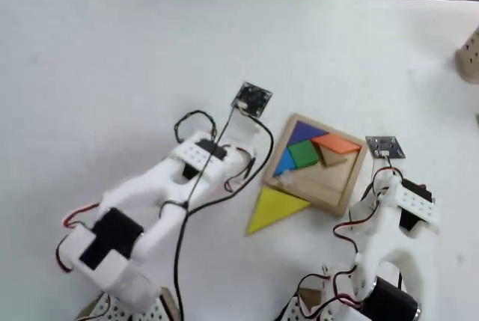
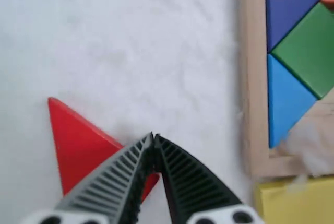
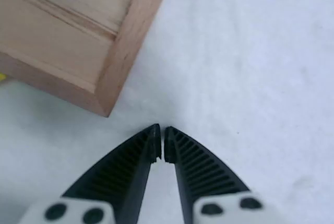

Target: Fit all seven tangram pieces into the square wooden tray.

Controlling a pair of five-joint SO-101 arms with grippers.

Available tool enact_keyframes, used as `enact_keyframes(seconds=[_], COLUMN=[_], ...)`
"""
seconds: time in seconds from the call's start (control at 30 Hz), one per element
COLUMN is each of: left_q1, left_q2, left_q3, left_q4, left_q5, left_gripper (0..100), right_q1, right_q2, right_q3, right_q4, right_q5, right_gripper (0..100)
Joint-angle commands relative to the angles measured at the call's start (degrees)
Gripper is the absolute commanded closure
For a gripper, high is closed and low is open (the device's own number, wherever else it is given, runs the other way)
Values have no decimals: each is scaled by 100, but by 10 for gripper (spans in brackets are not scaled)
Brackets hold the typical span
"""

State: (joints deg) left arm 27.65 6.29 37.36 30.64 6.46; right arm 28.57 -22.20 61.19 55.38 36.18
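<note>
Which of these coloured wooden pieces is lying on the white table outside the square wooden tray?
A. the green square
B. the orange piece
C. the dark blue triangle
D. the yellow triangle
D: the yellow triangle lies on the white table beside a corner of the square wooden tray, while the green square, orange piece and dark blue triangle sit inside it.

Open table (image 2: 130, 41) lies ahead of the left gripper (image 2: 154, 139). A red triangle (image 2: 73, 140) lies beneath it, with the wooden tray (image 2: 251, 78) and a yellow triangle (image 2: 297, 203) close on one side. The tray's corner stands just ahead of the right gripper (image 3: 161, 132).
</note>
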Motion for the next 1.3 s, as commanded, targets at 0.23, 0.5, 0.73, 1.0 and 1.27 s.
enact_keyframes(seconds=[0.23, 0.5, 0.73, 1.0, 1.27], left_q1=[-75, -796, -831, -1349, -1473], left_q2=[-3354, -3609, -2536, -374, -418], left_q3=[1020, 1301, 1064, -308, -1486], left_q4=[905, 949, 905, 905, 2936], left_q5=[26, -659, 316, 809, -193], left_gripper=[980, 840, 633, 691, 691], right_q1=[-31, -40, -22, -40, -40], right_q2=[-75, -75, -75, -75, -75], right_q3=[-9, -9, -9, -26, -18], right_q4=[-40, -40, -48, -75, -84], right_q5=[79, 79, 79, 79, 26], right_gripper=[981, 981, 981, 981, 981])
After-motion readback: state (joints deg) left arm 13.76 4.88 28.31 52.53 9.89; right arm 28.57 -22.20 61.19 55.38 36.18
